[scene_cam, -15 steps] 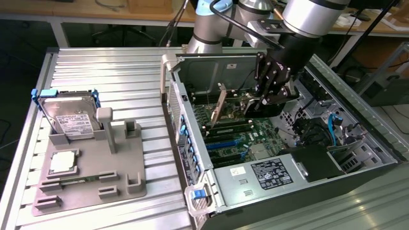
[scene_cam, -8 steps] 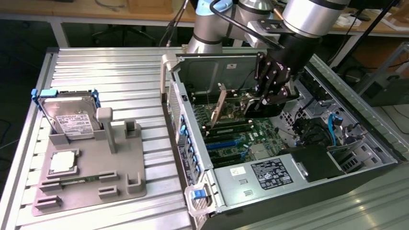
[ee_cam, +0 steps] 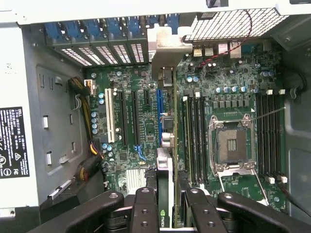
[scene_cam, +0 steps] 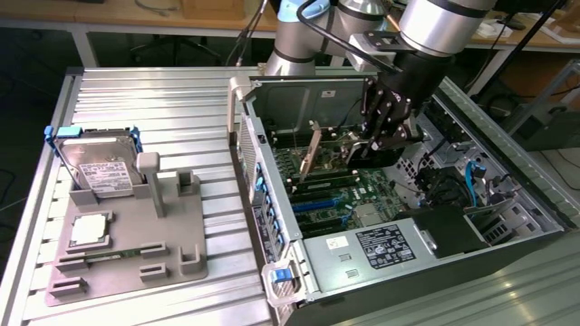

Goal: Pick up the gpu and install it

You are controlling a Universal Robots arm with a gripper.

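The gpu (scene_cam: pixel 314 151) stands on edge inside the open computer case (scene_cam: pixel 507 204), its metal bracket end toward the case's rear wall. My gripper (scene_cam: pixel 376 139) reaches down into the case and is shut on the card's other end. In the wrist view the gpu (ee_cam: pixel 164 167) appears edge-on between the two black fingers (ee_cam: pixel 146 206), running along the blue slot (ee_cam: pixel 159 109) of the motherboard (ee_cam: pixel 126 126) up to its silver bracket (ee_cam: pixel 167 48). Whether the card sits in a slot or hovers above it I cannot tell.
On the exterior view's left, a grey fixture (scene_cam: pixel 172 251) holds a silver hard drive (scene_cam: pixel 102 166), a processor chip (scene_cam: pixel 91 229) and a slim memory stick (scene_cam: pixel 113 255). Inside the case are the power supply (scene_cam: pixel 381 244), cables, memory slots (ee_cam: pixel 194 136) and the open processor socket (ee_cam: pixel 232 143).
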